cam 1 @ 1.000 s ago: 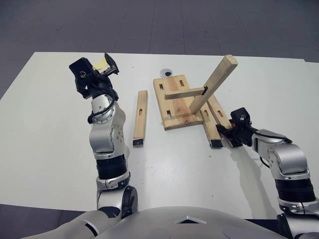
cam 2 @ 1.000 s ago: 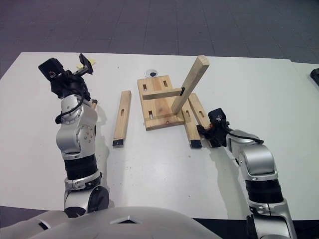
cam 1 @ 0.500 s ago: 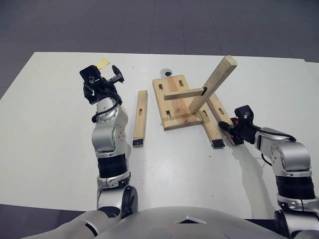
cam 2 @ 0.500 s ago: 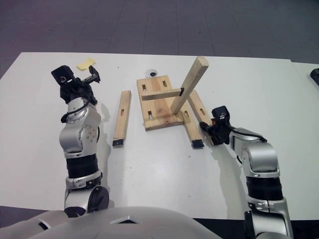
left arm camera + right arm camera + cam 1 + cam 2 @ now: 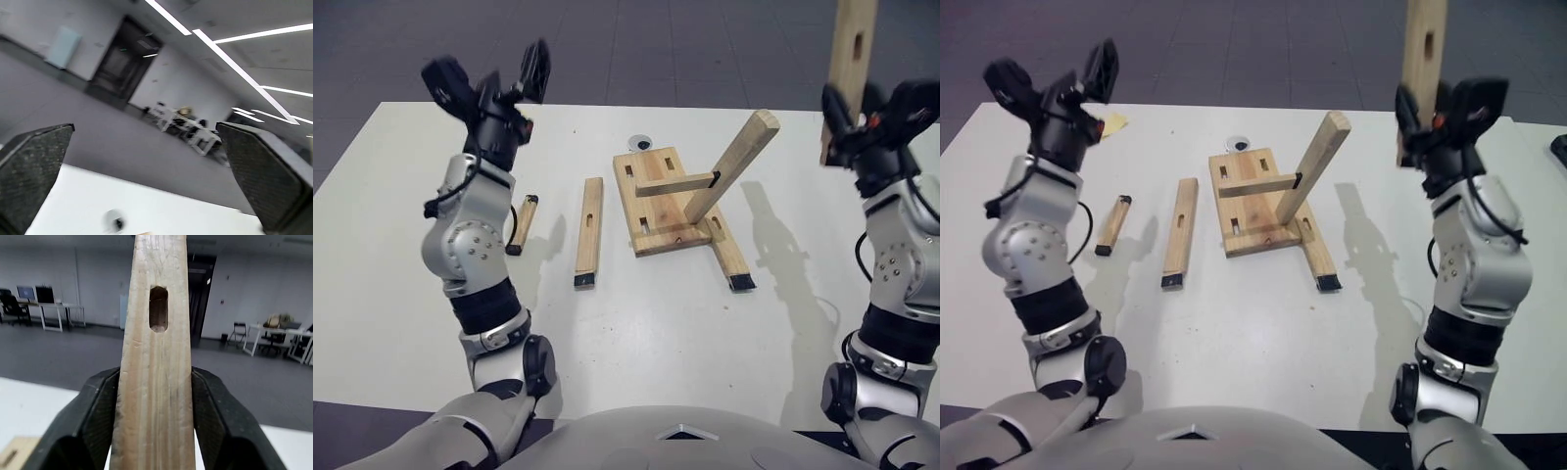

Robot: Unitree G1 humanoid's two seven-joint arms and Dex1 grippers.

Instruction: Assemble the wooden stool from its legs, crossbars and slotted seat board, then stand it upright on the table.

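While one leg [image 5: 734,162] stands slanted in it, seat board [image 5: 651,208]: flat on the table [image 5: 656,333].
Right gripper [image 5: 155,411]: clamped on second leg [image 5: 848,59], upright and high, likely to clear the board.
Left gripper [image 5: 491,78]: spread wide, holding nothing, raised.

White table [image 5: 391,255], seat board [image 5: 658,211], legs [image 5: 589,232], crossbar [image 5: 520,224]

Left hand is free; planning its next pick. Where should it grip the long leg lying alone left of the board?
Probably mid-length on the leg, across its long sides, from straight above: it lies flat, both sides clear.
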